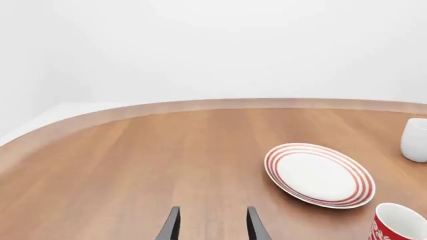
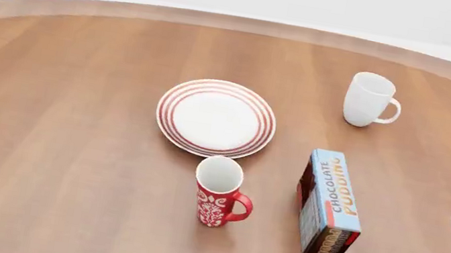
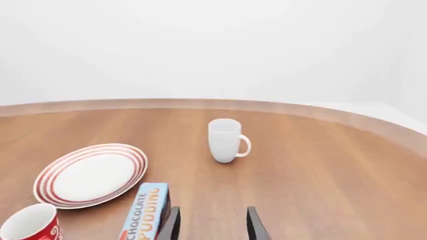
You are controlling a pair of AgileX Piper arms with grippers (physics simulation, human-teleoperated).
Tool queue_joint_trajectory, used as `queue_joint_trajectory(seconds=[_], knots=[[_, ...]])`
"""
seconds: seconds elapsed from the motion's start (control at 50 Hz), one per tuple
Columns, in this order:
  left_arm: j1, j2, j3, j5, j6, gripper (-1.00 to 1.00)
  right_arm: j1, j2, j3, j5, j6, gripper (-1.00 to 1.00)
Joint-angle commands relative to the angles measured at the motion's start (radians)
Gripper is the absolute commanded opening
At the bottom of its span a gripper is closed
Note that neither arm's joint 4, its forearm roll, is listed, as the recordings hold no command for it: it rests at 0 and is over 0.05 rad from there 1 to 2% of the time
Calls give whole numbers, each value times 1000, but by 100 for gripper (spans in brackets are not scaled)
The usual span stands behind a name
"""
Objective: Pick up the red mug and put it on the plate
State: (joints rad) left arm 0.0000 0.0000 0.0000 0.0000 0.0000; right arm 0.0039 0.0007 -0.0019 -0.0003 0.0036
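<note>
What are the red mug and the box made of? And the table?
The red mug looks like glazed ceramic: thick smooth rim, white inside, printed white pattern. The box looks like printed cardboard: flat faces, sharp corners, "Chocolate Pudding" lettering. The table looks like wood with a satin finish, showing grain, though it could be veneer. These are simulator renders, so only looks.

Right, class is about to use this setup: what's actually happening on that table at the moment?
Nothing is being handled yet. The left gripper and right gripper are both open and hold nothing, parked at the near corners of the round wooden table. The tall red patterned ceramic mug stands upright just in front of the round white plate with red rings, which has nothing on it. A plain white mug and a blue chocolate pudding box sit off to the right.
</note>
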Motion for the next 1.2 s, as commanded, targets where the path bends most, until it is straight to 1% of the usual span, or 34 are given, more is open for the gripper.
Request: queue_joint_trajectory(seconds=[0.02, 0.12, 0.2, 0.24, 0.3, 0.32, 0.36, 0.42, 0.46, 0.52, 0.58, 0.6, 0.64, 0.66, 0.74, 0.8, 0.84, 0.9, 0.96, 1.0, 1.04, 1.06, 1.08, 1.14, 1.2], knots=[[0, 0, 0, 0, 0, 100, 15, 1, -5, 3, 15, 100], [0, 0, 0, 0, 0, 100, 15, 0, -18, 9, 29, 100], [0, 0, 0, 0, 0, 100, 23, 1, -59, 15, 17, 100], [0, 0, 0, 0, 0, 100, 39, 0, -91, 38, -6, 100], [0, 0, 0, 0, 0, 100, 91, 1, -145, 76, -38, 100], [0, 0, 0, 0, 0, 100, 104, 2, -162, 95, -42, 100], [0, 0, 0, 0, 0, 100, 142, 3, -203, 133, -69, 100], [0, 0, 0, 0, 0, 100, 194, 56, -255, 143, -94, 100], [0, 0, 0, 0, 0, 100, 258, 126, -312, 152, -128, 100], [0, 0, 0, 0, 0, 100, 297, 174, -354, 158, -150, 100], [0, 0, 0, 0, 0, 100, 318, 202, -374, 162, -157, 100], [0, 0, 0, 0, 0, 100, 352, 228, -392, 171, -175, 100], [0, 0, 0, 0, 0, 100, 363, 240, -399, 174, -180, 100], [0, 0, 0, 0, 0, 100, 390, 266, -423, 184, -198, 100], [0, 0, 0, 0, 0, 100, 428, 310, -471, 209, -211, 100], [0, 0, 0, 0, 0, 100, 448, 343, -485, 213, -255, 100], [0, 0, 0, 0, 0, 100, 461, 363, -498, 226, -254, 100], [0, 0, 0, 0, 0, 100, 495, 398, -514, 247, -273, 100], [0, 0, 0, 0, 0, 100, 515, 427, -538, 266, -276, 100], [0, 0, 0, 0, 0, 100, 529, 455, -575, 294, -237, 100], [0, 0, 0, 0, 0, 100, 544, 476, -586, 307, -255, 100], [0, 0, 0, 0, 0, 100, 547, 486, -594, 314, -240, 100], [0, 0, 0, 0, 0, 100, 552, 498, -600, 320, -239, 100], [0, 0, 0, 0, 0, 100, 578, 526, -622, 342, -259, 100], [0, 0, 0, 0, 0, 100, 578, 538, -646, 357, -261, 100]])
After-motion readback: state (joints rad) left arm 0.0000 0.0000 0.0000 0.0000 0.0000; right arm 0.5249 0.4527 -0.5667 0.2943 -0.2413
